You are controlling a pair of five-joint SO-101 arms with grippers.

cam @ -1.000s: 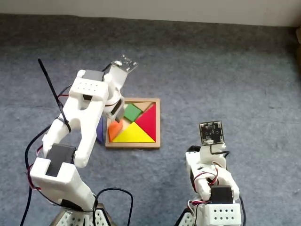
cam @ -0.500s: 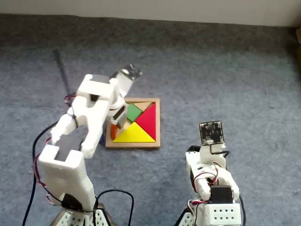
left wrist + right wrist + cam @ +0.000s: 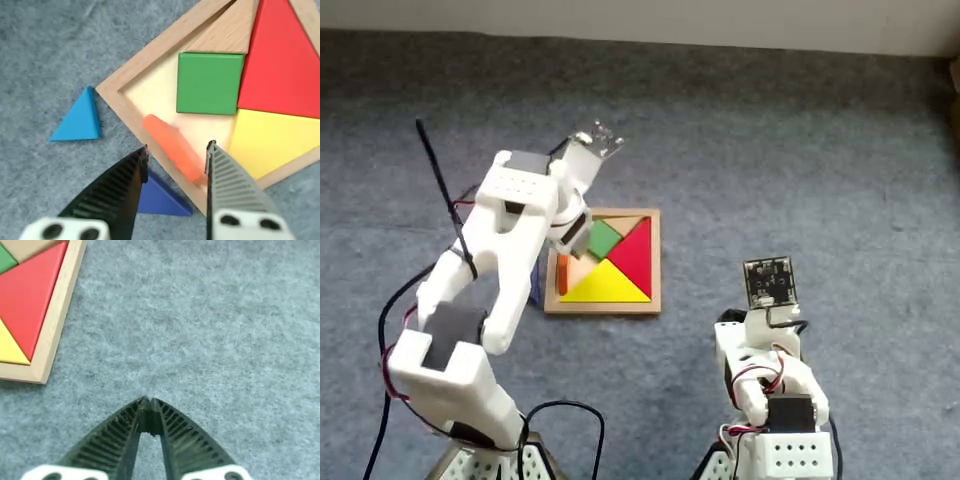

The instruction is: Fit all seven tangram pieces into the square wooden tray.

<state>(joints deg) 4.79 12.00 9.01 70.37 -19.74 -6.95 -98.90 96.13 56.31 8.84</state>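
At the left of the high view, the left arm (image 3: 500, 260) leaned over the grey-blue carpet (image 3: 800, 150) to the far-left part of the square wooden tray (image 3: 653, 270). In its wrist view, the left gripper (image 3: 177, 148) hung over that part with its jaws apart and clamped on nothing.

A light blue triangle (image 3: 77, 122) lay flat on the carpet just outside the tray's corner, close to the rim but apart from it. A dark blue triangle (image 3: 160, 197) lay on the carpet right beside the rim, partly hidden under the black finger (image 3: 125, 190).

Between the two fingers sat an orange piece (image 3: 172, 147). It was blurred and looked tilted, over the bare pale floor of the tray, with one end near the rim. Whether either finger touched it could not be told.

Further in, a green square (image 3: 209, 82) lay flat in the tray. A plain wood-coloured piece (image 3: 227, 35) sat against it on the far side. A large red triangle (image 3: 280, 65) and a large yellow triangle (image 3: 272, 140) filled the right half, edge to edge.

To the right, well apart from the tray, the right arm (image 3: 770, 400) stood folded back. The right gripper (image 3: 149, 412) had its jaws together over bare carpet, holding nothing.
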